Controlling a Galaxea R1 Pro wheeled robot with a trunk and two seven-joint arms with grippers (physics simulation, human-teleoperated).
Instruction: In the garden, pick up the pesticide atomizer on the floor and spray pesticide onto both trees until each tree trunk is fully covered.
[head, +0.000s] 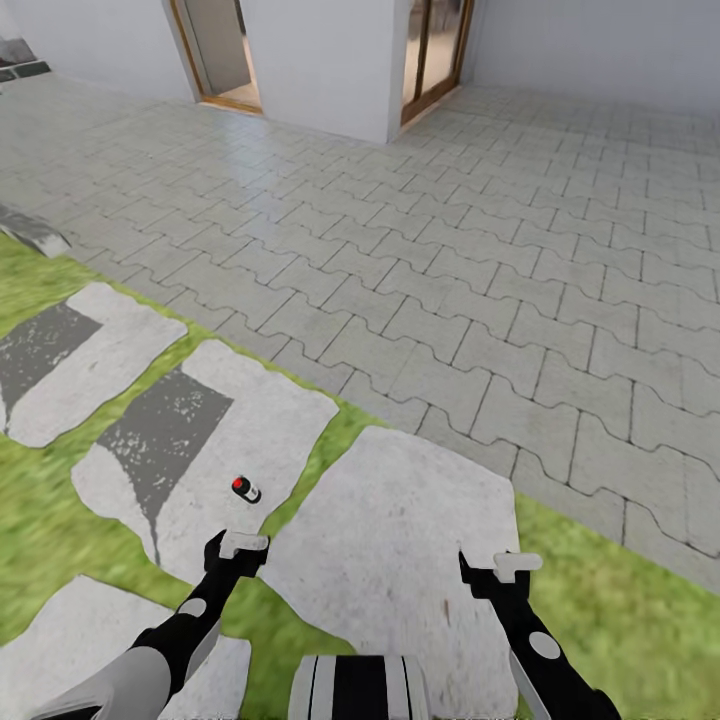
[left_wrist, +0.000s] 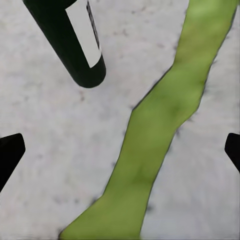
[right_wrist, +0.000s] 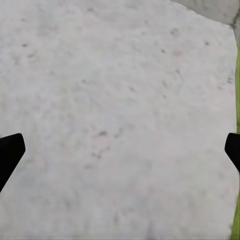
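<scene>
The pesticide atomizer (head: 245, 489) lies on its side on a pale stepping stone (head: 250, 420) in the garden's grass (head: 40, 520). It is a small dark bottle with a red top. In the left wrist view the atomizer (left_wrist: 80, 45) is a black cylinder with a white label. My left gripper (head: 237, 548) (left_wrist: 120, 152) hangs open just short of it, with nothing between its fingers. My right gripper (head: 505, 568) (right_wrist: 120, 152) is open over another stone slab (head: 400, 540). The trees are out of view.
Grass strips (left_wrist: 155, 135) run between the stepping stones. Beyond the lawn lies a grey interlocking-paver patio (head: 480, 260). A white building wall (head: 320, 60) with two wood-framed doors (head: 435, 50) stands at the far side.
</scene>
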